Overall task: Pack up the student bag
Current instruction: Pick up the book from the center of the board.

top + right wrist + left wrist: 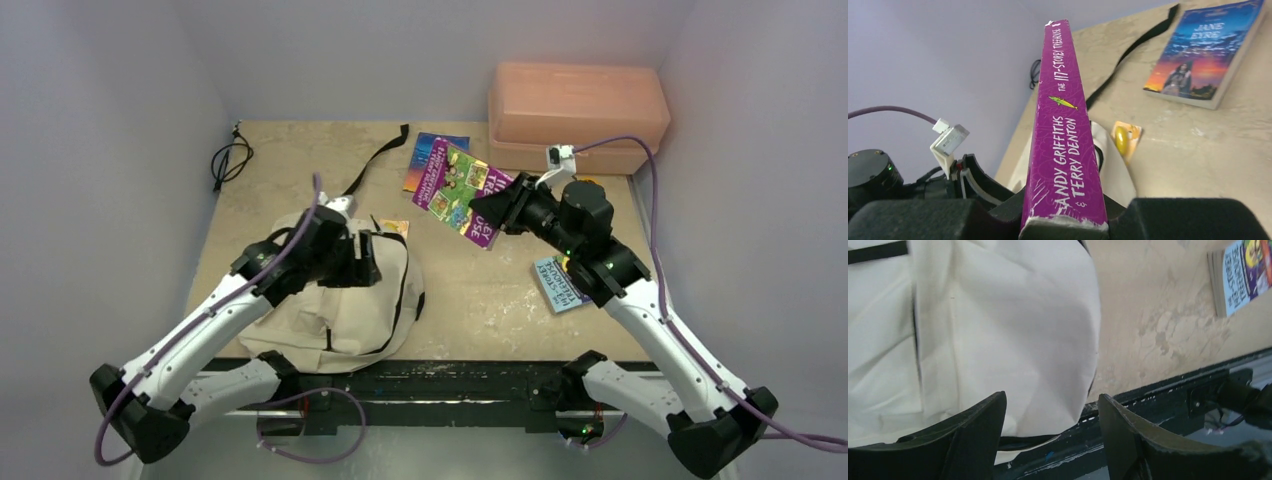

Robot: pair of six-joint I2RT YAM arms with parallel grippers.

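Counter (500, 300): your right end effector (1063, 222) grips the book (1060, 125); bag (340, 310) lies leftward, under the released left end effector (1050, 412).

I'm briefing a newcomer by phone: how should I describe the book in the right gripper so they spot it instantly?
Find the salmon-pink box at the table's far right corner; just in front, the right gripper holds a book tilted above the table. It is purple, its spine reading The 117-Storey Treehouse, unlike the blue-orange Jane Eyre lying flat and the light-blue book beside the right arm.
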